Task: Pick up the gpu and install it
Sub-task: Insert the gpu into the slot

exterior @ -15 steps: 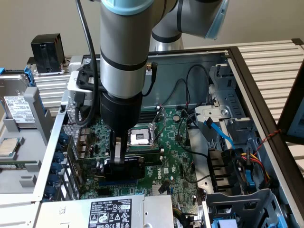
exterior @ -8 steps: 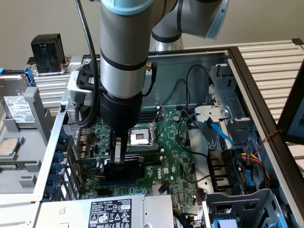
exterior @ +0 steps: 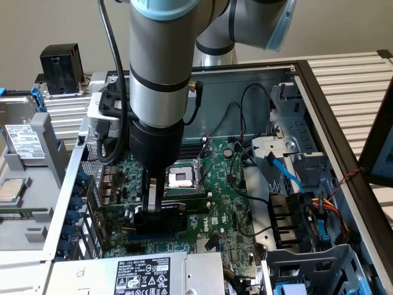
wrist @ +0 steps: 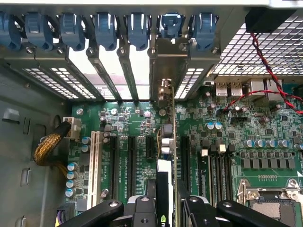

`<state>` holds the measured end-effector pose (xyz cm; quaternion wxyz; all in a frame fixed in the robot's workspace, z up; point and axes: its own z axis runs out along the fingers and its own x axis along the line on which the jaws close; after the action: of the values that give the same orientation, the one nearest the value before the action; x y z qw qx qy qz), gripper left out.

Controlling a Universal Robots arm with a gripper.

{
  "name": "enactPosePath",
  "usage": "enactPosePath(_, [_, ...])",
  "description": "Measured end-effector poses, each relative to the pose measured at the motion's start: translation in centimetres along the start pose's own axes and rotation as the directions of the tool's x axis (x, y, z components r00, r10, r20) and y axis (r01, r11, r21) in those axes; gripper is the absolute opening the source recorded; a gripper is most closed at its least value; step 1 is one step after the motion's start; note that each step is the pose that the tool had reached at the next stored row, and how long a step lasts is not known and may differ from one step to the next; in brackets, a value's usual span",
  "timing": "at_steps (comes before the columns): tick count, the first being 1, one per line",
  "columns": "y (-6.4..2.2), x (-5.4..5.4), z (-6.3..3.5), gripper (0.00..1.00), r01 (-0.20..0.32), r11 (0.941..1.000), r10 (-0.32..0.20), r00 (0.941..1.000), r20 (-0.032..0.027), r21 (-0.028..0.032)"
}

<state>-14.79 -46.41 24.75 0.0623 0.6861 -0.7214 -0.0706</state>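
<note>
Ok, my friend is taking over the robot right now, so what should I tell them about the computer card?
Grip: the end effector is shut on the gpu.
Where: the gpu stands on edge inside the computer case, over the motherboard, with its silver bracket at the case's rear openings.
Done: the gpu is picked up and brought down to the board.
Left: it is not let go yet, and I cannot tell whether it is pushed fully into its slot.

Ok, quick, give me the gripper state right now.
Gripper: closed on the gpu, which stands edge-on at the motherboard slots.
</note>
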Motion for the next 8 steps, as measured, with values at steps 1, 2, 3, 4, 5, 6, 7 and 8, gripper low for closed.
enactPosePath(1, [0.00,0.00,0.00,0.27,0.001,1.0000,-0.001,1.0000,-0.0001,0.0000])
enactPosePath(2, [0.00,0.00,0.00,0.27,0.002,1.0000,-0.002,1.0000,-0.0003,0.0000])
enactPosePath(3, [0.00,0.00,0.00,0.27,0.003,1.0000,-0.003,1.0000,-0.0005,0.0000])
enactPosePath(4, [0.00,0.00,0.00,0.27,0.004,1.0000,-0.004,1.0000,-0.0007,0.0000])
enactPosePath(5, [0.00,0.00,0.00,0.27,0.005,1.0000,-0.005,1.0000,-0.0009,0.0000])
enactPosePath(6, [0.00,0.00,0.00,0.27,0.006,1.0000,-0.006,1.0000,-0.0011,0.0000])
enactPosePath(7, [0.00,0.00,0.00,0.27,0.008,1.0000,-0.008,1.0000,-0.0015,0.0000])
enactPosePath(8, [0.00,0.00,0.00,0.27,0.009,1.0000,-0.009,1.0000,-0.0018,0.0000])
